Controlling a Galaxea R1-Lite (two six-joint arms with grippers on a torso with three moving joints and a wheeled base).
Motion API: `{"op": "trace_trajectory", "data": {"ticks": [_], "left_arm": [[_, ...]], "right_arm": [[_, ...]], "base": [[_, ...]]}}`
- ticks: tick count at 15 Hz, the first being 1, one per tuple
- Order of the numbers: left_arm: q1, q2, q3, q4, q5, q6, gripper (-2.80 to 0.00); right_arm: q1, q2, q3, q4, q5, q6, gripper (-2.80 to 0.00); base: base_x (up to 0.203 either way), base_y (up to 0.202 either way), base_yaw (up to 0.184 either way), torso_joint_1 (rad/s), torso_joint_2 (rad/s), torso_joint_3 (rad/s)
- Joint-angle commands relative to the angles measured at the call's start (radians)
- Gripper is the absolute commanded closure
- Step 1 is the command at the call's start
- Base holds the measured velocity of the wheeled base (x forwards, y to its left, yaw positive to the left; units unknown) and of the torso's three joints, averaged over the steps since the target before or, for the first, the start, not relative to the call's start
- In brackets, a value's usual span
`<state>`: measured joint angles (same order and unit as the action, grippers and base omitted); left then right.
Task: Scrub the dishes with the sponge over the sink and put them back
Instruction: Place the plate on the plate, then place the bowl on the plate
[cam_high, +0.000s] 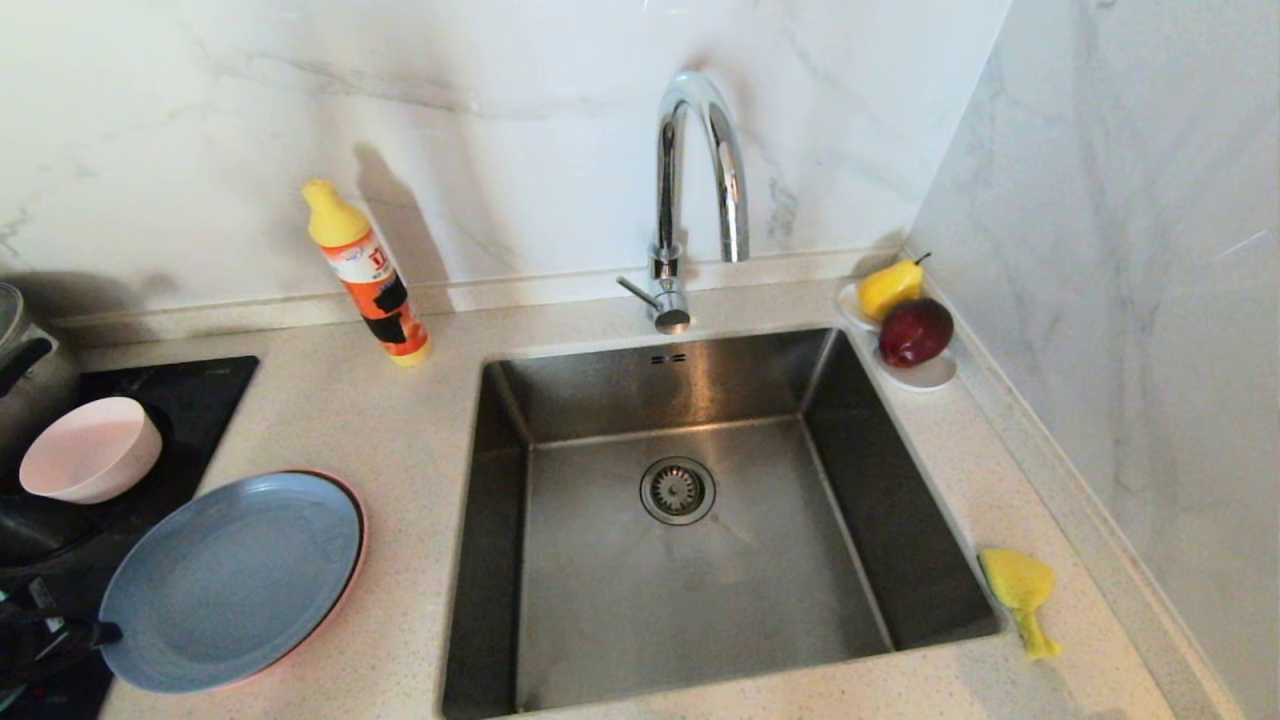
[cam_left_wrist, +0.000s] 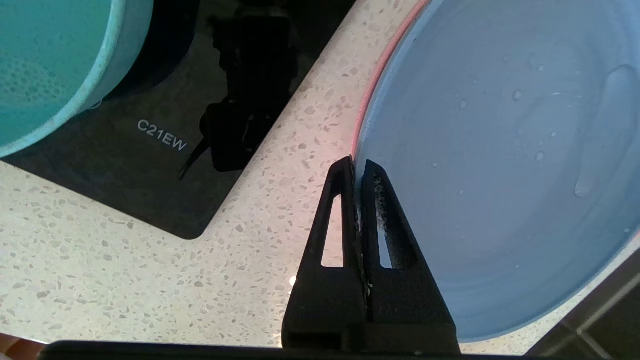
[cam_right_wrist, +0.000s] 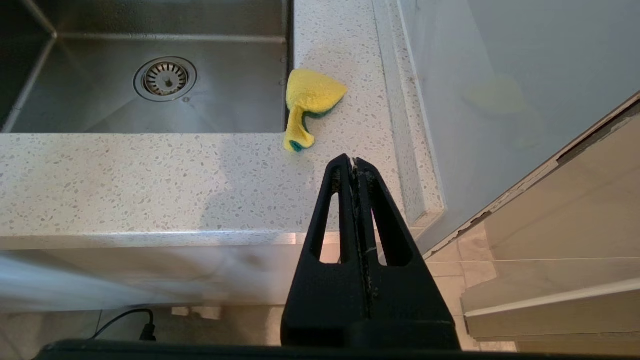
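Note:
The grey-blue plate (cam_high: 230, 580) (cam_left_wrist: 500, 165) lies on the salmon-pink plate, of which only the rim (cam_high: 357, 505) (cam_left_wrist: 381, 65) shows, on the counter left of the sink (cam_high: 680, 560). A pale pink bowl (cam_high: 90, 450) sits on the black cooktop (cam_high: 200, 395), and a teal bowl (cam_left_wrist: 45, 65) shows in the left wrist view. My left gripper (cam_high: 108, 632) (cam_left_wrist: 356, 162) is closed on the blue plate's near-left rim. The yellow sponge (cam_high: 1020, 590) (cam_right_wrist: 310, 100) lies crumpled on the counter right of the sink. My right gripper (cam_right_wrist: 355, 162) is shut and empty, near the counter's front edge.
A chrome faucet (cam_high: 690, 200) rises behind the sink. An orange bottle with a yellow cap (cam_high: 365, 275) stands at the back left. A white dish with a pear (cam_high: 890, 288) and a red apple (cam_high: 915, 332) sits at the back right corner. A pot (cam_high: 25, 375) stands far left.

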<state>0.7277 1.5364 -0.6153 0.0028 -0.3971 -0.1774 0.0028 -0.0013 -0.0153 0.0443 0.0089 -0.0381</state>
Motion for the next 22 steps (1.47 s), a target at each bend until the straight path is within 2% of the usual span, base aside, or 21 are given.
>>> {"op": "trace_trajectory", "data": {"ticks": [1, 7, 11, 13, 14, 15, 18, 20, 22], "left_arm": [[0.001, 0.018, -0.004, 0.000, -0.002, -0.002, -2.80], [0.001, -0.013, -0.085, 0.009, 0.000, -0.020, -2.80], [-0.006, -0.065, -0.221, 0.162, 0.036, -0.029, -2.80], [-0.007, -0.068, -0.300, 0.185, 0.052, -0.030, -2.80], [-0.007, -0.064, -0.324, 0.194, 0.091, -0.029, -2.80], [-0.008, -0.062, -0.334, 0.202, 0.139, -0.025, 0.00], [-0.026, -0.021, -0.393, 0.206, 0.206, -0.022, 0.00], [-0.063, 0.017, -0.447, 0.207, 0.294, -0.013, 0.00], [-0.088, 0.039, -0.505, 0.213, 0.311, 0.001, 0.00]], "right_arm": [[0.000, -0.002, 0.000, 0.000, 0.000, 0.000, 0.00], [0.000, -0.002, 0.000, 0.000, 0.000, 0.000, 0.00], [0.000, -0.002, 0.000, 0.000, 0.000, 0.000, 0.00], [0.000, -0.002, 0.000, 0.000, 0.000, -0.002, 0.00], [0.000, 0.000, 0.000, 0.000, 0.000, 0.000, 0.00], [0.000, -0.001, 0.000, 0.000, 0.000, 0.000, 0.00], [0.000, 0.000, 0.000, 0.000, 0.000, 0.000, 0.00], [0.000, -0.002, 0.000, 0.000, 0.000, 0.000, 0.00], [0.000, -0.002, 0.000, 0.000, 0.000, 0.000, 0.00]], "base": [[0.000, 0.000, 0.000, 0.000, 0.00, 0.000], [0.000, 0.000, 0.000, 0.000, 0.00, 0.000], [0.000, 0.000, 0.000, 0.000, 0.00, 0.000], [0.000, 0.000, 0.000, 0.000, 0.00, 0.000], [0.000, 0.000, 0.000, 0.000, 0.00, 0.000], [0.000, 0.000, 0.000, 0.000, 0.00, 0.000], [0.000, 0.000, 0.000, 0.000, 0.00, 0.000], [0.000, 0.000, 0.000, 0.000, 0.00, 0.000], [0.000, 0.000, 0.000, 0.000, 0.00, 0.000]]}}
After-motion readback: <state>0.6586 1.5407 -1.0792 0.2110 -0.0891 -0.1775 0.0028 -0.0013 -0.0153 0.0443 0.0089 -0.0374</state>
